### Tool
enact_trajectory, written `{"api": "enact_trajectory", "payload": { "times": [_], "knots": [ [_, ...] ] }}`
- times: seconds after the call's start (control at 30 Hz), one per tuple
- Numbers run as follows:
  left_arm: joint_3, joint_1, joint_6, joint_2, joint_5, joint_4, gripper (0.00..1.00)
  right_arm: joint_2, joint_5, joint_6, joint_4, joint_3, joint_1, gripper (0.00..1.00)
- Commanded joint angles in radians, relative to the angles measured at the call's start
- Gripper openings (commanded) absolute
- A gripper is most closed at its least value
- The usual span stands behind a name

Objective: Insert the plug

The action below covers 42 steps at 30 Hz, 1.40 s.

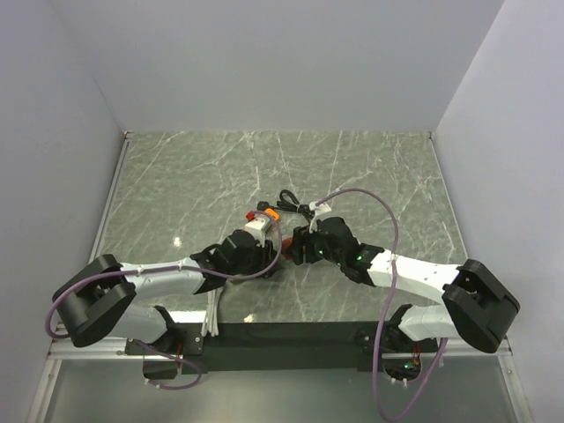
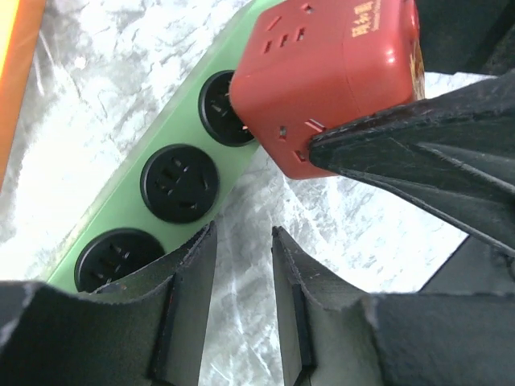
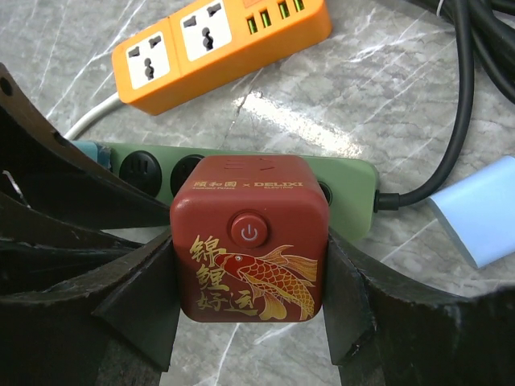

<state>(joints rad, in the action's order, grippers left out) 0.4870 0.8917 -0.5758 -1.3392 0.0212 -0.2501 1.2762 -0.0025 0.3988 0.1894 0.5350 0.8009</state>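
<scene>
The plug is a red cube adapter (image 3: 249, 241) with a gold koi print and a power button. My right gripper (image 3: 251, 277) is shut on its two sides and holds it above the green power strip (image 3: 348, 186), not yet in any of that strip's black round sockets. In the left wrist view the cube (image 2: 330, 72) hangs over the socket row of the green strip (image 2: 161, 129), with a right finger (image 2: 418, 161) pressed on it. My left gripper (image 2: 243, 235) hovers beside the strip, its jaws a little apart with only marble between them. From above both grippers (image 1: 264, 254) (image 1: 300, 249) meet mid-table.
An orange power strip (image 3: 217, 44) with white sockets lies just beyond the green one; it also shows from above (image 1: 267, 215). A black cable (image 3: 467, 104) runs from the green strip's right end. A light blue object (image 3: 483, 213) lies at the right.
</scene>
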Motion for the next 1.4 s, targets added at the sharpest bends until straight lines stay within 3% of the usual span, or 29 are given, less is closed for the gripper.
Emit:
{"api": "enact_trajectory", "payload": {
  "times": [0.0, 0.2, 0.77, 1.03, 1.37],
  "knots": [
    [-0.001, 0.010, -0.065, 0.040, -0.018, 0.025, 0.40, -0.005, 0.018, -0.040, -0.114, -0.024, -0.016, 0.00],
    [-0.011, 0.018, -0.082, 0.046, -0.018, 0.070, 0.40, 0.020, 0.035, -0.023, -0.068, -0.037, -0.006, 0.00],
    [0.002, -0.002, -0.006, -0.143, -0.182, -0.037, 0.36, 0.218, 0.122, -0.101, -0.342, 0.255, 0.031, 0.00],
    [-0.024, -0.036, 0.043, -0.167, -0.121, -0.120, 0.36, 0.339, 0.139, -0.107, -0.453, 0.396, 0.034, 0.00],
    [-0.103, -0.099, 0.073, -0.138, -0.072, -0.204, 0.34, 0.437, 0.174, -0.104, -0.521, 0.459, 0.066, 0.00]
  ]
}}
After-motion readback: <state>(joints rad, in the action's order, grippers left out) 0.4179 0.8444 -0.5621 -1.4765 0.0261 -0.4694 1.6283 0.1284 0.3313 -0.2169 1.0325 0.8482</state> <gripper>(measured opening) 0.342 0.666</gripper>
